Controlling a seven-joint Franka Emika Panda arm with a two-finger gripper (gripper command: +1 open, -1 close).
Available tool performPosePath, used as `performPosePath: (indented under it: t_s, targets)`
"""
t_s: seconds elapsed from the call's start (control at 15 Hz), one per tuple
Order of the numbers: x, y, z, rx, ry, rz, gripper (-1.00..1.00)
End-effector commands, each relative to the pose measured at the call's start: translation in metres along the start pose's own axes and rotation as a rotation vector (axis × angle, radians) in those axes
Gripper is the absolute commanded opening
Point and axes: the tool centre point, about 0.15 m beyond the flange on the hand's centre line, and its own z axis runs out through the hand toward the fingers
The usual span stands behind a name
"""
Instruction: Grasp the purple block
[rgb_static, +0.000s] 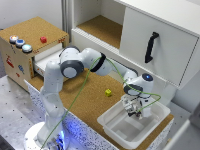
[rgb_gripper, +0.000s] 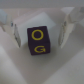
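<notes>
In the wrist view the purple block (rgb_gripper: 38, 44) is a dark cube with yellow letters on its faces, lying on the pale floor of the white bin (rgb_static: 114, 125). My gripper (rgb_gripper: 39, 36) is open and straddles it, one finger (rgb_gripper: 14, 27) on each side with a gap to the block. The exterior view shows the gripper (rgb_static: 134, 109) lowered into the bin at the exterior view's right, and the block is hidden there behind the fingers.
A small yellow cube (rgb_static: 108, 92) lies on the cork tabletop just outside the bin. A wooden box with coloured buttons (rgb_static: 22, 45) stands at the exterior view's left. A white cabinet with a black handle (rgb_static: 151, 47) rises behind.
</notes>
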Motion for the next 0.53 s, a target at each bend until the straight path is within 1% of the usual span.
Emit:
performPosePath:
  t_s: [0.0,0.13,0.27,0.47]
  targets:
    - [0.006,-0.011,0.02,0.043,-0.035,-0.011,-1.0]
    - [0.004,-0.016,0.015,0.043,-0.023,-0.018,-1.0]
    - [0.0,-0.025,0.001,0.047,0.009,-0.03,-1.0]
    - [-0.014,-0.046,-0.04,0.057,0.094,-0.069,-1.0]
